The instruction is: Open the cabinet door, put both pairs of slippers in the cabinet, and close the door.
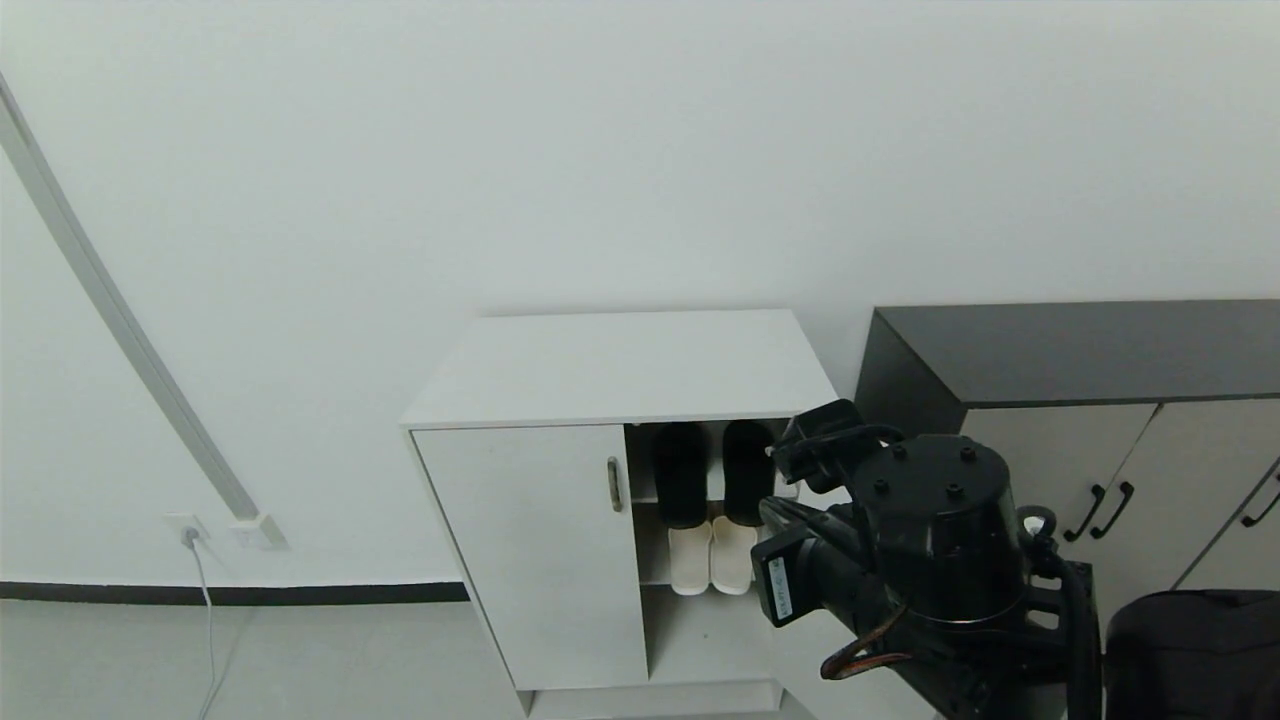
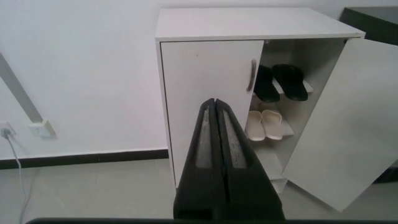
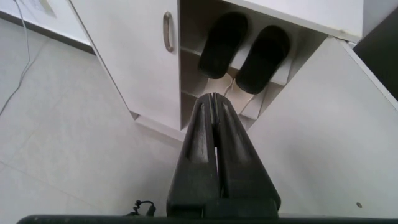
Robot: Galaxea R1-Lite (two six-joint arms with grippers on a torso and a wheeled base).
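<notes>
Slippers shelved, door open
Black slippers [image 1: 712,468] lie above white slippers [image 1: 712,556] in the cabinet [image 1: 620,365], beyond the right claw [image 3: 213,99] and left claw [image 2: 215,107], both pressed together, empty; the door [image 3: 323,143] stands open.

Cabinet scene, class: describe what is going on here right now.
The white cabinet has its right door swung open and its left door closed. The black slippers sit on the upper shelf, the white slippers on the shelf below. The left gripper and right gripper are both shut, holding nothing, facing the cabinet. Only closing the door remains.
</notes>
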